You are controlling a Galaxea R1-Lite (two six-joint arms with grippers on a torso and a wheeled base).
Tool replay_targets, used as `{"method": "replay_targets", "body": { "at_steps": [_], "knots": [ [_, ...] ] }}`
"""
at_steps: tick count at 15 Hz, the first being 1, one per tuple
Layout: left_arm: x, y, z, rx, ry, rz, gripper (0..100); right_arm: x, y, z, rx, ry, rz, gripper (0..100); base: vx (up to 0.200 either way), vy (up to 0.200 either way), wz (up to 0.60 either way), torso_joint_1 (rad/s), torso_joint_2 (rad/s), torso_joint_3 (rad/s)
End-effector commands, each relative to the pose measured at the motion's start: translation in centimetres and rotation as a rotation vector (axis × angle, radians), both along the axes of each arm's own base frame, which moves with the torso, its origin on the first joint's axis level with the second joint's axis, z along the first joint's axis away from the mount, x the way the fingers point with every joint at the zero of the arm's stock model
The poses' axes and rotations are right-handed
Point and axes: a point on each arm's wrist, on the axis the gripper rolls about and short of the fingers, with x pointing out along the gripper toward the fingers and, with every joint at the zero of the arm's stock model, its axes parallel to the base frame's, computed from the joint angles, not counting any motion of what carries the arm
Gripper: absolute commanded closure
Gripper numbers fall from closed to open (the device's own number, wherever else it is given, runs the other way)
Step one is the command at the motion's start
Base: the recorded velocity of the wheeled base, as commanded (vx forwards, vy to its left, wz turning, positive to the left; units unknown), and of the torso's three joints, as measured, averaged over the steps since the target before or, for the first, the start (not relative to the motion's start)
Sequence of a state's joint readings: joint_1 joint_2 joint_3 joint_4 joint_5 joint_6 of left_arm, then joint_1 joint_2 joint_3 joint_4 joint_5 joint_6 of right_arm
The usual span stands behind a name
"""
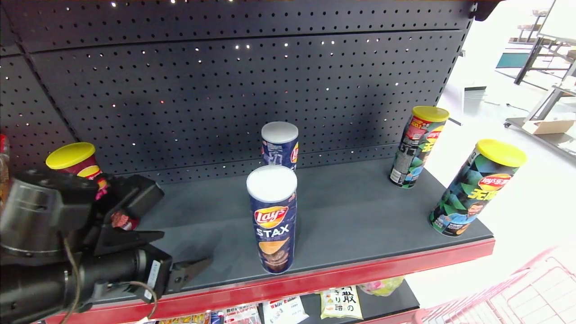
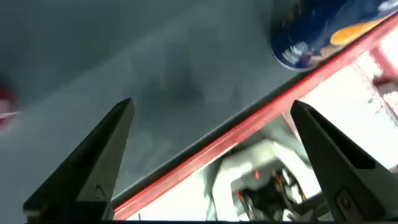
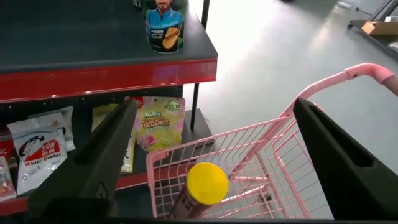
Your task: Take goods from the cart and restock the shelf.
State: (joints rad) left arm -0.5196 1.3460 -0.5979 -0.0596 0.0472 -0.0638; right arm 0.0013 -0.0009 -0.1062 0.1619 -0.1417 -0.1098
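Observation:
On the dark shelf (image 1: 360,211) stand two blue chip cans, one at the front (image 1: 272,220) and one behind it (image 1: 280,146). Two green cans with yellow lids (image 1: 418,146) (image 1: 477,189) stand at the right end. A red can with a yellow lid (image 1: 76,163) stands at the left, behind my left arm. My left gripper (image 1: 184,247) (image 2: 212,104) is open and empty over the shelf's red front edge (image 2: 249,127), left of the front blue can (image 2: 323,34). My right gripper (image 3: 216,102) hangs open above the pink cart (image 3: 273,140), where a yellow-lidded can (image 3: 205,185) stands.
A perforated back panel (image 1: 234,85) closes the shelf behind. The lower shelf holds snack bags (image 3: 152,121) (image 1: 339,301). The pink cart (image 1: 517,297) is at the lower right, on open floor beside the shelf's right end.

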Motion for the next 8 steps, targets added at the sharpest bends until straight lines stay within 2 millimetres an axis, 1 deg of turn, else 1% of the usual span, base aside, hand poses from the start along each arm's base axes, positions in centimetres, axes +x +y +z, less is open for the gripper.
{"method": "replay_targets", "body": {
  "at_steps": [1,2,5,8],
  "knots": [
    [1.6,-1.6,-2.1,0.053,0.095,-0.016,0,0.0,0.0,0.0,-0.001,0.000,0.001,0,0.000,0.000,0.00,0.000,0.00,0.000],
    [2.2,-2.0,-2.5,0.063,0.112,-0.014,0,0.0,0.0,0.0,0.001,0.000,0.001,0,0.000,0.000,0.00,0.000,0.00,0.000],
    [3.2,-2.5,-3.4,0.087,0.146,-0.007,0,0.0,0.0,0.0,0.001,0.000,0.002,0,0.000,0.000,0.00,0.000,0.00,0.000],
    [4.0,-3.0,-3.7,0.101,0.151,0.005,0,0.0,0.0,0.0,-0.001,0.000,0.002,0,0.000,0.000,0.00,0.000,0.00,0.000]
  ]
}}
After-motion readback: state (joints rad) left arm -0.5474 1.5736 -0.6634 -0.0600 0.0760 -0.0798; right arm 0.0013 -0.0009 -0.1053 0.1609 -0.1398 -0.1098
